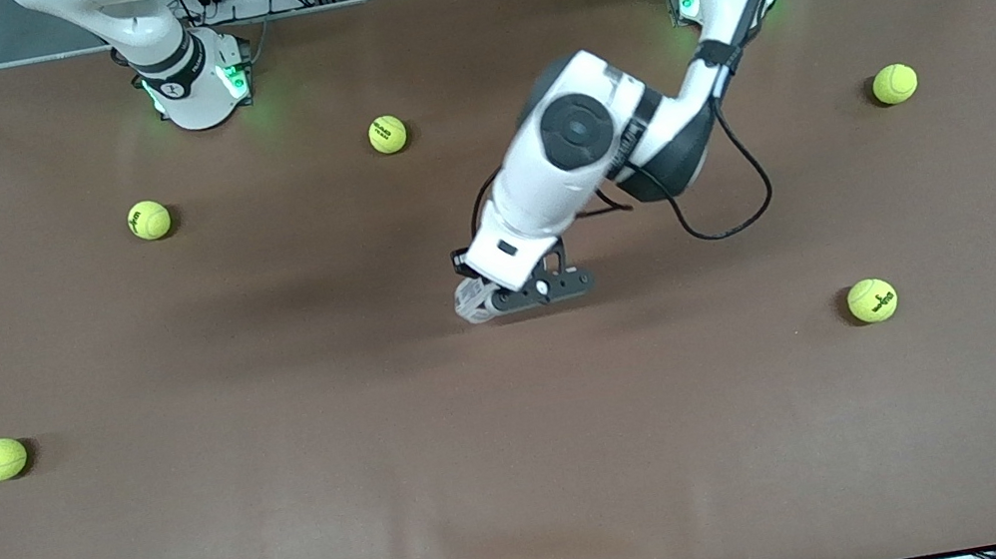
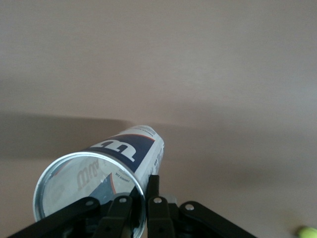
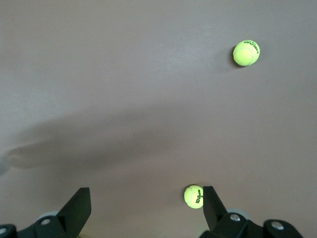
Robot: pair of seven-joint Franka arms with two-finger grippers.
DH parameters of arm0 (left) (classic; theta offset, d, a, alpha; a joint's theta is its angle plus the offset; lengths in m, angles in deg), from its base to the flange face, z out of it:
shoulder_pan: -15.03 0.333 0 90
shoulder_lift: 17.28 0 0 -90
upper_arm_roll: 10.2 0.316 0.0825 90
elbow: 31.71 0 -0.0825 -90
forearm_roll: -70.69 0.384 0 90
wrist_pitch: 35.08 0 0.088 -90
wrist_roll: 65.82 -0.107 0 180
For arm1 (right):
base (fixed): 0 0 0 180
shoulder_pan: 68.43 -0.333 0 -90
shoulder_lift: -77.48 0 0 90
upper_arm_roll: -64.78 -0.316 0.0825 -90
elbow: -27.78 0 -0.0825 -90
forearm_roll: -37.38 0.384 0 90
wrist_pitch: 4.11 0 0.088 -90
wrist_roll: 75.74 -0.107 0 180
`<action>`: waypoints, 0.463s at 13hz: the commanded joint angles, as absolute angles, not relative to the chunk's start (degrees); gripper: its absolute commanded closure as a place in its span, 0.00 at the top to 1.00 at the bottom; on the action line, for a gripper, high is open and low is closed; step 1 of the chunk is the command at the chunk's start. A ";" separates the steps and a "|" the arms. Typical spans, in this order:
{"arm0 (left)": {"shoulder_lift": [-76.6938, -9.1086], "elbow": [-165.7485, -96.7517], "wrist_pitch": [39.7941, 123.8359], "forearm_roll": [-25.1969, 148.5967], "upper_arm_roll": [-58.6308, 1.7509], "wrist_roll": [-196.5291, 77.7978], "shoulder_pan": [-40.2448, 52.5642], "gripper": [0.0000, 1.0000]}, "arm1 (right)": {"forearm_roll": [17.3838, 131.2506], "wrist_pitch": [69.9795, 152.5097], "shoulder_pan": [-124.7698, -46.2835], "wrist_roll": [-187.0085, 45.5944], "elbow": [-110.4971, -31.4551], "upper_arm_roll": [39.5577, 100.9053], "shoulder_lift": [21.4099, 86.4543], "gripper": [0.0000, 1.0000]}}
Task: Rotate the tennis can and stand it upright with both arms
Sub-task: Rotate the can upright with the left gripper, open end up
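Left tool [image 2: 143, 198] pinches tennis can [image 2: 106, 168] rim.

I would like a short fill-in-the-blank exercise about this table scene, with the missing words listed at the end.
1. The left pincer is shut on the rim of the tennis ____.
2. The right pincer is ____ and holds nothing.
3. The number of tennis balls on the brown table in the front view is ____.
4. The can has a dark navy label with a large white letter ____.

Missing words: can; open; five; W
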State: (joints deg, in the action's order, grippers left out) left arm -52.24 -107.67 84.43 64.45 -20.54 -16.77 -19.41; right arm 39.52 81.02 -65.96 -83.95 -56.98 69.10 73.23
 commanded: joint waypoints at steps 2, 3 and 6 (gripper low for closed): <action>-52.44 -105.54 79.53 73.84 -18.56 -8.62 -24.33 0.00 | 39.40 80.44 -64.74 -84.26 -56.50 68.56 73.44 1.00; -52.61 -105.45 79.35 73.94 -17.42 -7.73 -25.82 0.00 | 39.40 80.44 -64.74 -84.26 -56.50 68.56 73.44 1.00; -53.75 -105.54 77.69 74.03 -6.29 -6.67 -35.99 0.00 | 39.49 80.53 -64.82 -84.26 -56.50 68.47 73.44 1.00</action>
